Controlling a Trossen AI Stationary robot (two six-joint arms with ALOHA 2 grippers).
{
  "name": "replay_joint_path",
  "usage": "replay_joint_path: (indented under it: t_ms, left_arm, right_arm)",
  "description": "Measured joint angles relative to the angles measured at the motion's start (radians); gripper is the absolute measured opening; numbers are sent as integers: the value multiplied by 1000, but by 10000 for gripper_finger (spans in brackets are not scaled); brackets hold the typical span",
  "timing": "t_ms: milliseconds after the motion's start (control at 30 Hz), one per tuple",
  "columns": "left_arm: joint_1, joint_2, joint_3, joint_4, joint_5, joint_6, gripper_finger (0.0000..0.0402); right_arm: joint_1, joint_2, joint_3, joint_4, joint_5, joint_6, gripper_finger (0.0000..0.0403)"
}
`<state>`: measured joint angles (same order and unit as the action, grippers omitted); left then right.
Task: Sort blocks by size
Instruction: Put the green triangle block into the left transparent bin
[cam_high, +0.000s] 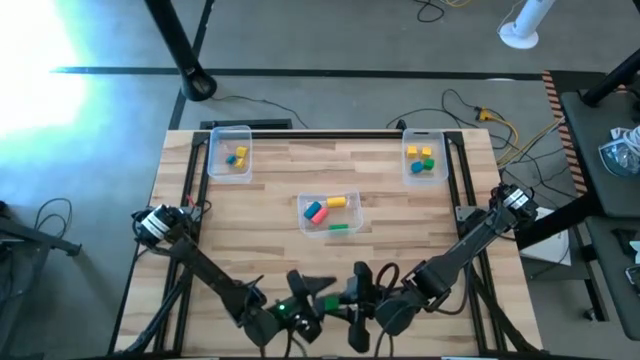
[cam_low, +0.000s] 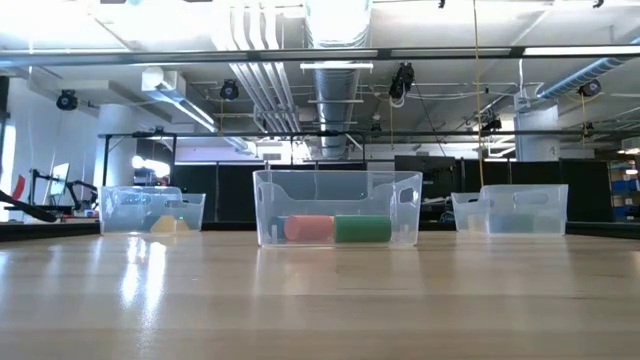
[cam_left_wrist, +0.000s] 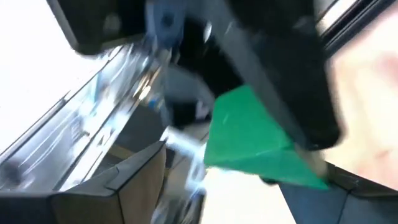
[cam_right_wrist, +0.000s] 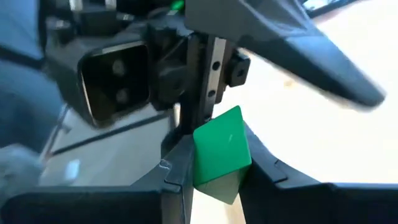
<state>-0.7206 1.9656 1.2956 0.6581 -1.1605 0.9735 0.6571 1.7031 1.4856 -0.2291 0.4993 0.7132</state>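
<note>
Both arms folded at near edge of wooden table (cam_high: 400, 200), grippers close together; right gripper (cam_right_wrist: 214, 171) clamps green block (cam_right_wrist: 221, 152) between its fingers; left gripper (cam_high: 300, 305) just beside it, fingers' gap unreadable, cannot tell. Three clear bins on table: centre bin (cam_high: 329, 211) holds pink, blue, yellow, green blocks; far-left bin (cam_high: 229, 152) yellow and blue pieces; far-right bin (cam_high: 424, 157) yellow and green cubes.
</note>
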Motion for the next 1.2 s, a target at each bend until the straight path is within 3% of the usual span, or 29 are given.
replay_joint_path:
  t_ms: [100, 300, 500, 667, 867, 1200]
  left_arm:
    - [2, 0, 15, -46, -86, 1, 274]
    - [1, 0, 19, -79, -88, 8, 273]
    - [23, 1, 17, -114, -114, 85, 264]
    - [69, 1, 8, -242, -181, 74, 256]
    - [100, 1, -2, -316, -140, -47, 256]
    - [111, 1, -3, -327, -109, -52, 255]
  right_arm:
    - [0, 0, 0, -1, 78, 0, 83]
    - [-11, 9, 0, -11, 204, -19, 81]
    - [-48, 14, -1, -107, 236, 18, 82]
    - [-70, 14, -2, -154, 284, 9, 81]
    - [-94, 14, -31, -178, 287, 6, 82]
    - [-100, 14, -69, -176, 311, 100, 84]
